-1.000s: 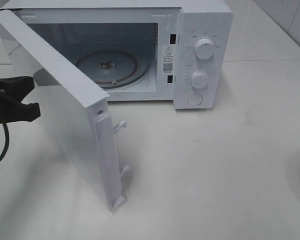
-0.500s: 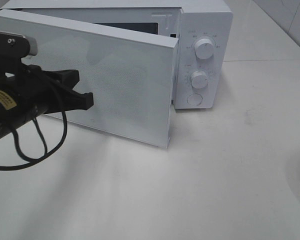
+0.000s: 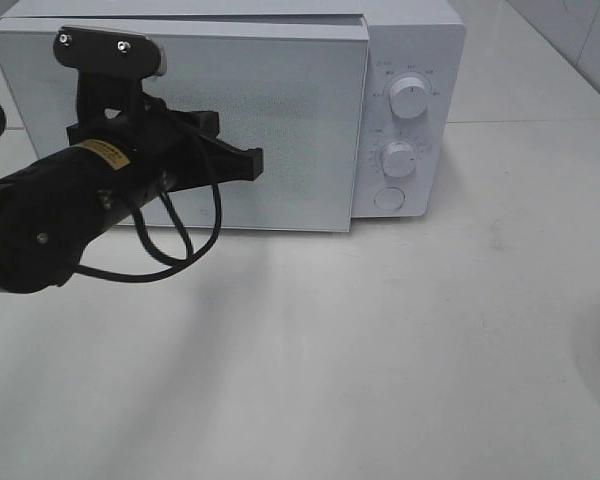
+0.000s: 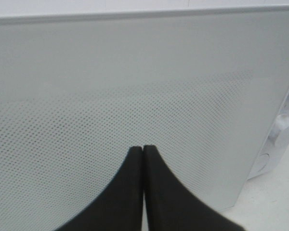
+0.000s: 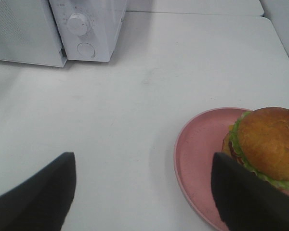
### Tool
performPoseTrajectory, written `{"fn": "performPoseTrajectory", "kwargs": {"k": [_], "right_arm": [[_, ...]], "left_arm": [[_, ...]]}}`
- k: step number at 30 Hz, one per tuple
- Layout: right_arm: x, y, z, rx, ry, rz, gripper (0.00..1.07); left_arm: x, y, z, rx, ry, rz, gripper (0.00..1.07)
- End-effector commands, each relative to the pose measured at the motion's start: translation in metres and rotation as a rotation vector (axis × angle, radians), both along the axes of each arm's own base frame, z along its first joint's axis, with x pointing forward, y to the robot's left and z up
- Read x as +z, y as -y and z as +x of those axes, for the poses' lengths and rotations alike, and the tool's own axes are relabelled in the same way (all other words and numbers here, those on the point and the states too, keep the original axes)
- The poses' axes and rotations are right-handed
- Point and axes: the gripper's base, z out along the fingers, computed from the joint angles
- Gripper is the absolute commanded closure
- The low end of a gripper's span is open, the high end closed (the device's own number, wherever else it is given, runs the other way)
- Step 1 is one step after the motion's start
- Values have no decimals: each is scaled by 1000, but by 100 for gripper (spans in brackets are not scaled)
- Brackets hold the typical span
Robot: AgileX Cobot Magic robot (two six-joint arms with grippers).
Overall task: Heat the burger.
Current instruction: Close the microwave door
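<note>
The burger [image 5: 269, 142], with a golden-brown bun and green lettuce, sits on a round pink plate [image 5: 197, 149] in the right wrist view only. My right gripper [image 5: 142, 166] hovers open over the table beside the plate, one finger [image 5: 241, 197] near the burger, nothing between the jaws. The white microwave [image 3: 410, 60] stands at the back of the table with its door [image 3: 300, 130] swung against the body. My left gripper [image 3: 255, 160] [image 4: 143, 148] is shut and empty, its tips touching the door's perforated front.
Two dials [image 3: 408, 98] [image 3: 398, 158] and a round button [image 3: 388, 199] sit on the microwave's right panel. A black cable [image 3: 180, 240] loops under the left arm. The white table [image 3: 380, 350] spreads in front of the microwave. A tiled wall [image 3: 580, 40] rises at the back right.
The microwave door has swung from wide open to against the body. My shut left gripper moved right and toward the microwave with it, pushing the door's front.
</note>
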Motion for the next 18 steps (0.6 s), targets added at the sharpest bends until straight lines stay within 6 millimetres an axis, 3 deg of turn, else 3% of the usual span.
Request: {"fn": "performPoseTrajectory", "kwargs": {"k": [1, 18], "right_arm": [[1, 0, -4, -6, 40, -4, 31], [1, 0, -4, -6, 40, -4, 31]], "left_arm": [[0, 17, 10, 6, 6, 0, 107], [1, 53, 56, 65, -15, -26, 107]]}}
